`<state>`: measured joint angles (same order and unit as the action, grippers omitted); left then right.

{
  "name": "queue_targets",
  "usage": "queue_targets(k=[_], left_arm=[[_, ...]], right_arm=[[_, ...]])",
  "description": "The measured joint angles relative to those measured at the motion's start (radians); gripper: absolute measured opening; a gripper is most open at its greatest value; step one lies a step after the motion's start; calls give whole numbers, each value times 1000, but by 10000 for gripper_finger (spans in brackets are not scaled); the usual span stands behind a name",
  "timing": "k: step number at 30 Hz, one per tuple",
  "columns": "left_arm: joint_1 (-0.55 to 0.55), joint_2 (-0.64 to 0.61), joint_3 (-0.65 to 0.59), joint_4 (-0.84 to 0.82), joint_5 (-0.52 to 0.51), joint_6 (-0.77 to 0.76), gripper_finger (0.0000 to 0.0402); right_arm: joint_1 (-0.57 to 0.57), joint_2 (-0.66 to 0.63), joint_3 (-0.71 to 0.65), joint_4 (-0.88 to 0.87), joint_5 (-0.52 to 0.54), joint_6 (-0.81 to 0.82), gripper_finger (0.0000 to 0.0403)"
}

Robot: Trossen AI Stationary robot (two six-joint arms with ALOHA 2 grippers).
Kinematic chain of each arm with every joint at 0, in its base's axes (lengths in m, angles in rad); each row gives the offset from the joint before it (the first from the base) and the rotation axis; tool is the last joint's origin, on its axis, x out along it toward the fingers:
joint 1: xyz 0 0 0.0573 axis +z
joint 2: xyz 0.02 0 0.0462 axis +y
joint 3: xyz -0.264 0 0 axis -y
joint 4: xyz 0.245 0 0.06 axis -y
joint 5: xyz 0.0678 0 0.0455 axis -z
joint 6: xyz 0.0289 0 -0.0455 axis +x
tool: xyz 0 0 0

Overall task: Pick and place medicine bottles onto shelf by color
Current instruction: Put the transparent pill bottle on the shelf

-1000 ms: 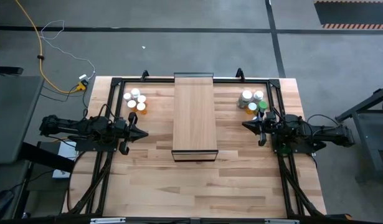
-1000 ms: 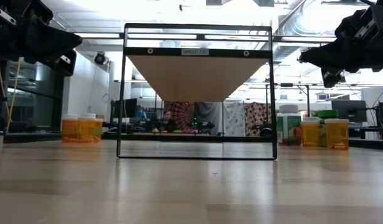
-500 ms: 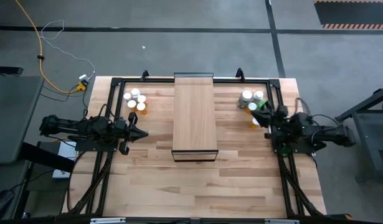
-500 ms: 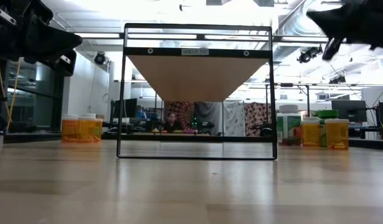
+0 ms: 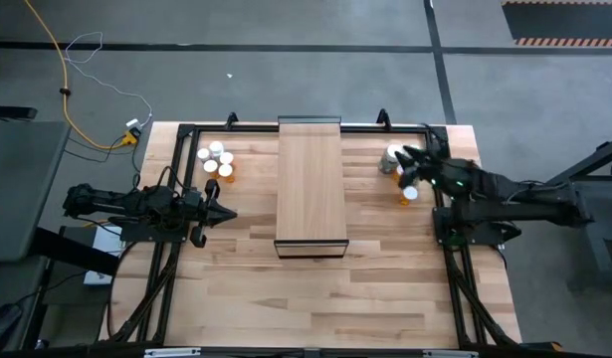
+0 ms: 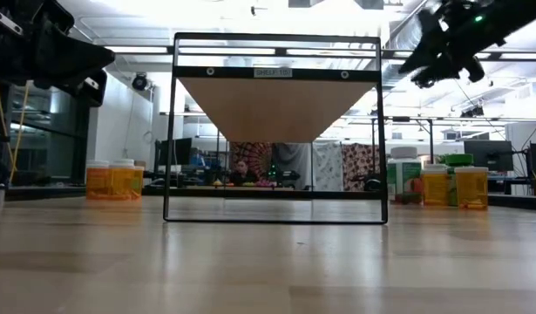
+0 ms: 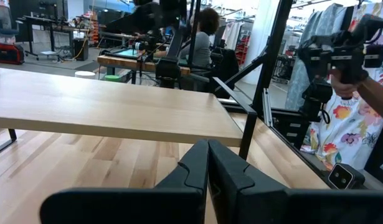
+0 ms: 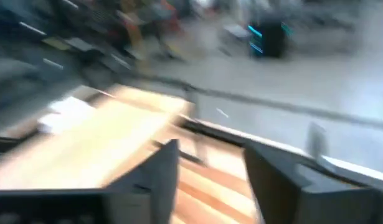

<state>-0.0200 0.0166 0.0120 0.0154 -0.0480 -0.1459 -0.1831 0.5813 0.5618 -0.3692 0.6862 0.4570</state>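
Note:
The shelf (image 5: 308,184) is a long light-wood block on a dark frame in the table's middle; it also shows in the low view (image 6: 266,105). Several orange bottles with white caps (image 5: 216,159) stand on their bases at the far left, also seen in the low view (image 6: 111,179). A second group (image 5: 400,174) of white, orange and green bottles (image 6: 437,183) stands at the far right. My right gripper (image 5: 405,157) hangs open high above that group (image 8: 207,174). My left gripper (image 5: 230,212) is shut and empty left of the shelf (image 7: 208,149).
A black metal frame (image 5: 186,134) runs around the table's far and side edges. People and furniture show in the room beyond the table. Bare planked tabletop (image 5: 315,298) lies in front of the shelf.
My right gripper has risen and swung from beside the shelf's right side toward the table's far edge, ending over the right group of bottles. The bottles have stayed in place.

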Motion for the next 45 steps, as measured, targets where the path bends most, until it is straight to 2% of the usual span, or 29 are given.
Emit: queue_targets(k=[3,5,10,15,20,37,45], left_arm=[[0,0,0,0,0,0,1],[0,0,0,0,0,0,1],[0,0,0,0,0,0,1],[0,0,0,0,0,0,1],[0,0,0,0,0,0,1],[0,0,0,0,0,0,1],[0,0,0,0,0,0,1]], right_arm=[[-85,116,88,-154,-27,93,261],[-143,189,126,-191,-76,119,292],[-271,346,163,-214,-176,173,328],[-370,455,165,-219,-200,242,332],[-412,530,165,-206,-244,286,332],[-419,649,165,-187,-269,324,330],[-419,650,165,-186,-205,332,304]])
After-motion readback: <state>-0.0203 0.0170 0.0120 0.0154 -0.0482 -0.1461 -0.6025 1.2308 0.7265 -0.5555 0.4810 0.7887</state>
